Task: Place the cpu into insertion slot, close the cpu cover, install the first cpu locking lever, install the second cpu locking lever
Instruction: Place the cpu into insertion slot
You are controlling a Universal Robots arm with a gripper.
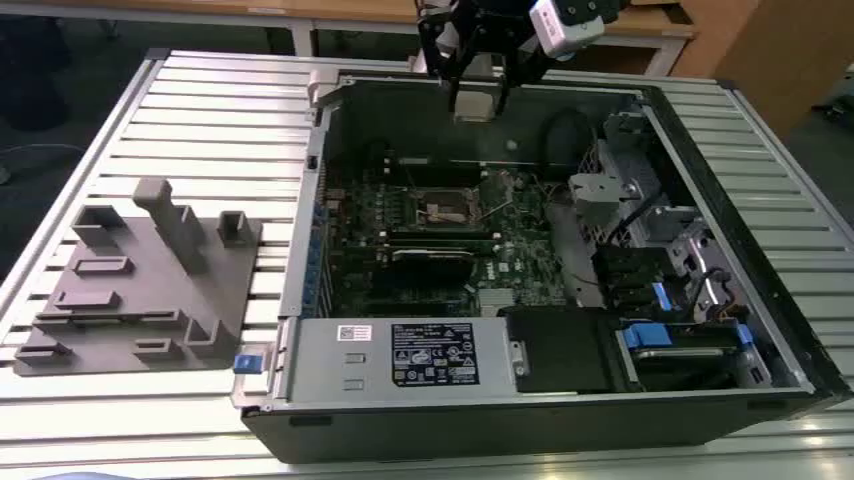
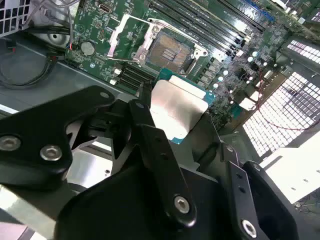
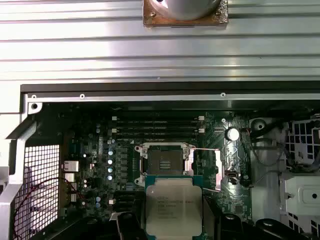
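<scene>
The gripper point(image 3: 173, 221) is clamped on the cpu point(image 3: 173, 207), its black fingers point(image 2: 145, 122) pressing two opposite edges, metal top facing the first wrist camera. In the exterior view the gripper point(image 1: 478, 95) hangs high over the open computer case point(image 1: 310, 200), above the motherboard and nearly over the insertion slot point(image 1: 447, 208).

None of the four steps is done, judging by this. The insertion slot point(image 3: 164, 161) lies bare, its dark centre exposed. The cpu cover point(image 2: 116, 32) stands swung open at one side of it. With the cover up, both locking levers are still to be closed.

Room is tight. The case walls fence the board on all sides, memory slots point(image 3: 155, 125) run just beside the insertion slot, and black cables point(image 1: 567, 130) loop near the gripper on the exterior view's right. The space straight above the insertion slot looks free. A grey parts holder point(image 1: 134, 280) sits on the bench point(image 1: 214, 110), well apart.
</scene>
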